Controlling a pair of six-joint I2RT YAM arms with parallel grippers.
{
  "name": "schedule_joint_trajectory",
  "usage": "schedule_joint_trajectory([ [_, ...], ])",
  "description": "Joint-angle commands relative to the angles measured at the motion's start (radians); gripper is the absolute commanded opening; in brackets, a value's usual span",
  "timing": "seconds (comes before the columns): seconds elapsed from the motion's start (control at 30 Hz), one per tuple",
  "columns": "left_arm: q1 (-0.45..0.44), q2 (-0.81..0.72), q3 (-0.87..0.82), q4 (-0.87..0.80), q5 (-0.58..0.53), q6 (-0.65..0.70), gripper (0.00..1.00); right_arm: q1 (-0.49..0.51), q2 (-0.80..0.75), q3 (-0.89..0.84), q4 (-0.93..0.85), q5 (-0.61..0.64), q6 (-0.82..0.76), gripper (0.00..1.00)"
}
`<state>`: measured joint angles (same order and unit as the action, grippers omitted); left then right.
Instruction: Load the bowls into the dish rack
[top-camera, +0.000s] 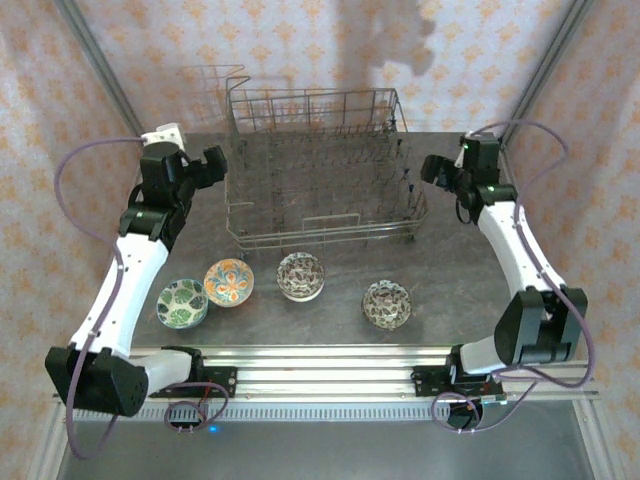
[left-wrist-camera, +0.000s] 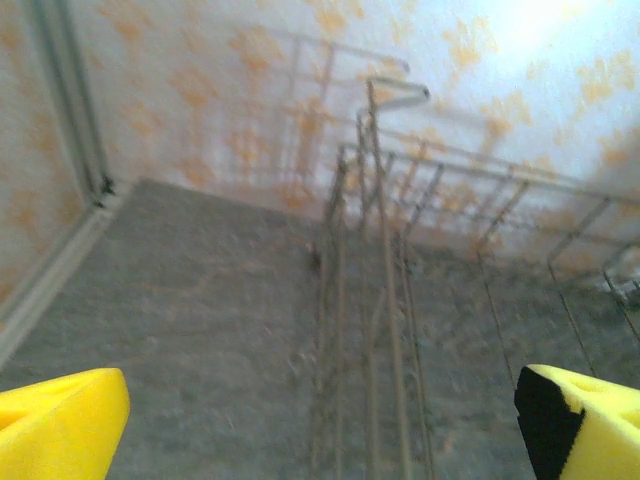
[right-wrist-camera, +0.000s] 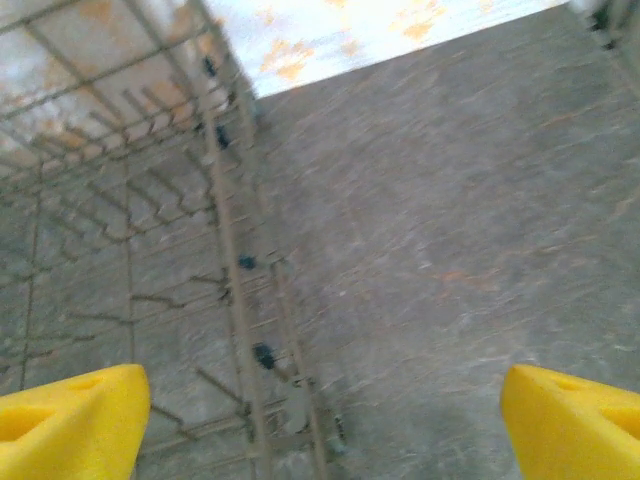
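Four bowls (top-camera: 301, 276) lie in a row on the near desk (top-camera: 455, 262) — the dish rack (top-camera: 322, 170) stands behind them, farther. The left hand (top-camera: 215, 165) and the right hand (top-camera: 432, 168) flank the rack, both released.

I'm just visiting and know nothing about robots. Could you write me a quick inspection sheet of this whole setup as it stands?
Surface: grey stone-look table.
Job's things: dish rack at the far middle, no bowls seen inside. Four bowls sit on the table in front of it: green bowl, orange bowl, brown bowl, rightmost bowl.
Clutter: none seen.
Grippers: left hand and right hand are open and empty, one on each side of the rack.
Cables: purple left cable and right cable loop off the arms.
Surroundings: orange-patterned walls.
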<state>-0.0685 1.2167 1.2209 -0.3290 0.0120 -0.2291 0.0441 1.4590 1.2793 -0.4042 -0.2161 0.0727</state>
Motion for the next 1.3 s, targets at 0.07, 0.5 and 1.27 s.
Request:
schedule_joint_trajectory([
  [0.07, -0.046, 0.129, 0.146, -0.293, 0.082, 0.011, 1.0, 0.041, 0.134, 0.159, -0.213, -0.036, -0.005, 0.84],
  [0.5, -0.08, 0.335, 0.296, -0.418, 0.064, 0.012, 0.97, 0.057, 0.34, 0.346, -0.369, 0.115, 0.084, 0.66],
  [1.27, -0.152, 0.624, 0.624, -0.511, 0.111, 0.058, 0.93, 0.052, 0.229, 0.166, -0.318, 0.242, 0.194, 0.34],
])
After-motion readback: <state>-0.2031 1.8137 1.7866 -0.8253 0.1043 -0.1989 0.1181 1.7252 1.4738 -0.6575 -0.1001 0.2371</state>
